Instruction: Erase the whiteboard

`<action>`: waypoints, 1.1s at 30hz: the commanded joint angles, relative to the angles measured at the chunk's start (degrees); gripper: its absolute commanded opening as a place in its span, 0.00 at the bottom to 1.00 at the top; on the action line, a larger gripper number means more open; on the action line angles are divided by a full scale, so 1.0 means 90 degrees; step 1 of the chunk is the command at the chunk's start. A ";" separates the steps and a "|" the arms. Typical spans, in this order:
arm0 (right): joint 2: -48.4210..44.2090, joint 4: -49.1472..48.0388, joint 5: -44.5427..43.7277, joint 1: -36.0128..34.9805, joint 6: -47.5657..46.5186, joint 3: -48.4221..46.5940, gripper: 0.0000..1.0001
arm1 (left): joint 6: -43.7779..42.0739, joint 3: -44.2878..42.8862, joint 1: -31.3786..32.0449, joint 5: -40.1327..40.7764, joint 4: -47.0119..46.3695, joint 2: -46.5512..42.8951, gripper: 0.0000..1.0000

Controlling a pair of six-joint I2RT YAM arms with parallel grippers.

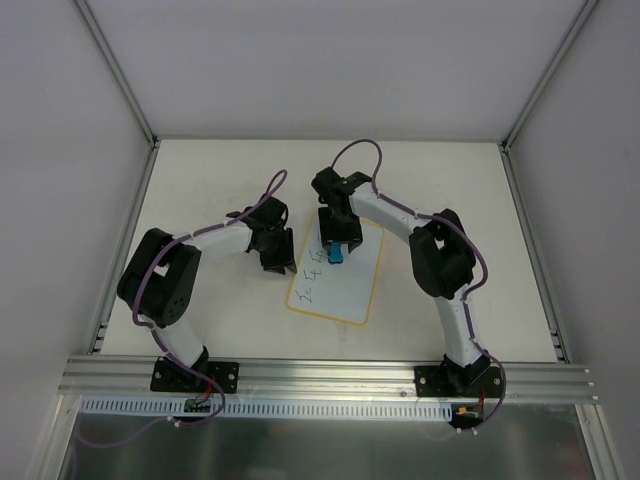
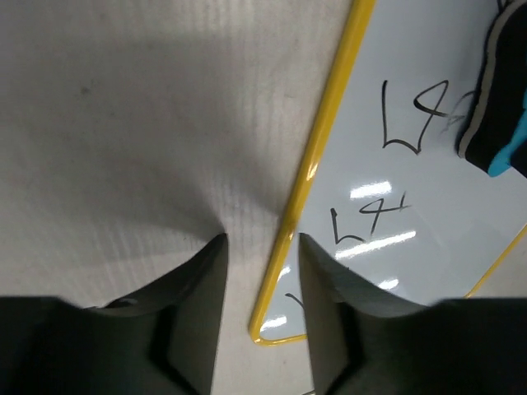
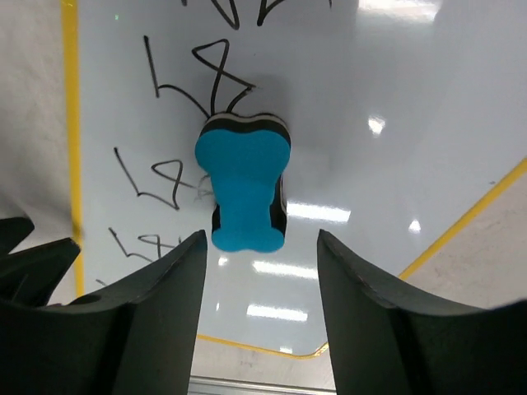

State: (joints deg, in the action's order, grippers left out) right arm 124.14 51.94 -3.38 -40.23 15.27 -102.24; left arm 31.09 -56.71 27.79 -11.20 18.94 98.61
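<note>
Pre-grasp: right gripper (image 3: 259,239) open over eraser (image 3: 243,185); left gripper (image 2: 262,239) open at board (image 1: 342,290) 9 o'clock edge; next: pinch eraser, wipe scribbles (image 3: 193,82).

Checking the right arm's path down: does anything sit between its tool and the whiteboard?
Only the blue eraser, lying on the whiteboard directly in front of the open right tool; nothing else visible.

Robotics lab cell, white panel walls (image 1: 300,60), aluminium frame rail (image 1: 330,378), off-white tabletop (image 1: 450,180)

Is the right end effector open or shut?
Open. The right end effector has its fingers apart, with the eraser lying untouched on the whiteboard.
</note>
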 commanded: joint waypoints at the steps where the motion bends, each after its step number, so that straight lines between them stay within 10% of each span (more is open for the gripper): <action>1: -0.1154 0.0147 -0.0220 0.0094 -0.0066 0.0041 0.58 | 0.0139 0.0022 0.0027 0.0639 0.0503 -0.0408 0.44; 11: -0.2698 -0.0897 0.0267 0.1441 0.0403 0.2578 0.66 | 0.0315 -0.0437 0.0144 0.0795 0.0620 -0.0917 0.96; 33: -0.2377 -0.2881 0.0981 0.1794 0.0852 0.4406 0.23 | 0.0198 -0.2244 0.1463 0.2201 0.0669 0.0429 0.97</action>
State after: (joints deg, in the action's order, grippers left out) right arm 101.78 27.42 5.45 -24.18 22.15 -63.37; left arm 33.56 -73.69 39.72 4.25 24.08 100.33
